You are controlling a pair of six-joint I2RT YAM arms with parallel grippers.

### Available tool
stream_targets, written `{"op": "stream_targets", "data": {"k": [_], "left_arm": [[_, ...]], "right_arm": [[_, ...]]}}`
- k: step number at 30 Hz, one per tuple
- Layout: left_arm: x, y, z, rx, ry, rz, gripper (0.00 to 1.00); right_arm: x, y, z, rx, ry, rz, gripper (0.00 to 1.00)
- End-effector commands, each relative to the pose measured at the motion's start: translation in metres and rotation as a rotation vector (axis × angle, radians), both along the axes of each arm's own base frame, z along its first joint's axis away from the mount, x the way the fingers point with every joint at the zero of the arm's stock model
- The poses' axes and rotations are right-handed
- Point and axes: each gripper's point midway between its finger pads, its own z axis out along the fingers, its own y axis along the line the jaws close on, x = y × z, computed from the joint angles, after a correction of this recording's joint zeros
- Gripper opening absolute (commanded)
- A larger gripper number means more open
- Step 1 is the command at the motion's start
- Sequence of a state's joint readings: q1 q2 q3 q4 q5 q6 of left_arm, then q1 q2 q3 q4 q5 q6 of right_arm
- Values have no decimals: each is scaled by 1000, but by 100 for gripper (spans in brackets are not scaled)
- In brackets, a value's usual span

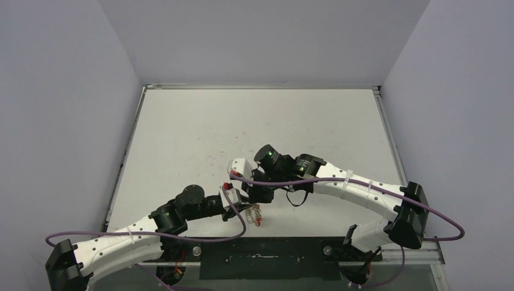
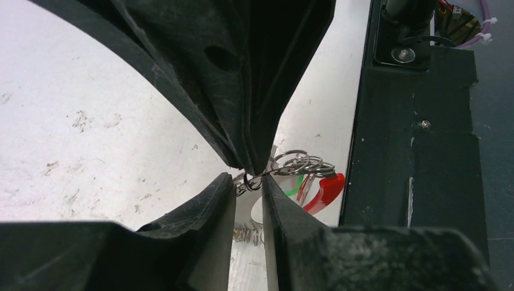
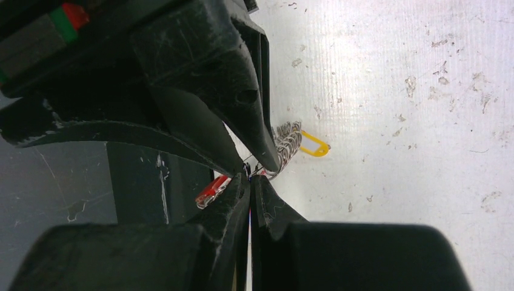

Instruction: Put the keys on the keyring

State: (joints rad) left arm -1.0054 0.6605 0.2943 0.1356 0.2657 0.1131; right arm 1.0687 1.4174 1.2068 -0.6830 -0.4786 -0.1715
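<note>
Keyring (image 2: 301, 162) sits btw both claws nr table (image 1: 242, 121) front edge: R claw (image 3: 249, 182) pinched shut on its wire, L claw (image 2: 248, 183) narrow, grip unclear, so hold R steady, close L slowly.

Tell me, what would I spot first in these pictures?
Two black-and-white robot arms stretch over the white table, their left gripper and right gripper meeting tip to tip near its front middle. Where the jaws meet sits a tangle of thin silver metal rings with a bright red plastic tag and a yellow plastic tag beside it.
</note>
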Motion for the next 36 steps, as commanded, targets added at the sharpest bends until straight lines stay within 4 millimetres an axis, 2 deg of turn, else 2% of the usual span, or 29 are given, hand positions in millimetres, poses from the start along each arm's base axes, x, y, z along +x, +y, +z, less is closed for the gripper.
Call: {"op": "stream_targets", "data": {"k": [1, 5, 9, 12, 16, 18, 25, 29, 36], "left_arm": [[1, -11, 33, -116, -63, -28, 17], [2, -12, 35, -146, -61, -17, 1], [0, -12, 35, -156, -52, -21, 0], [-2, -10, 33, -164, -44, -20, 0], [-3, -7, 38, -219, -58, -15, 0], [-4, -6, 40, -257, -68, -14, 0], [-9, -1, 51, -365, -131, -24, 0], [-11, 2, 60, -415, -170, -29, 0], [-11, 5, 64, -428, -177, -17, 0]], "right_arm": [[6, 17, 23, 85, -40, 0, 0], [7, 18, 22, 83, -49, 7, 0], [10, 16, 18, 75, -54, 2, 1], [14, 14, 22, 104, -58, -5, 17], [20, 6, 31, 194, -68, -6, 47], [21, 1, 36, 258, -79, 25, 51], [7, -11, 49, 450, -152, 169, 51], [-2, -11, 44, 476, -143, 219, 46], [0, -7, 30, 447, -101, 226, 34]]}}
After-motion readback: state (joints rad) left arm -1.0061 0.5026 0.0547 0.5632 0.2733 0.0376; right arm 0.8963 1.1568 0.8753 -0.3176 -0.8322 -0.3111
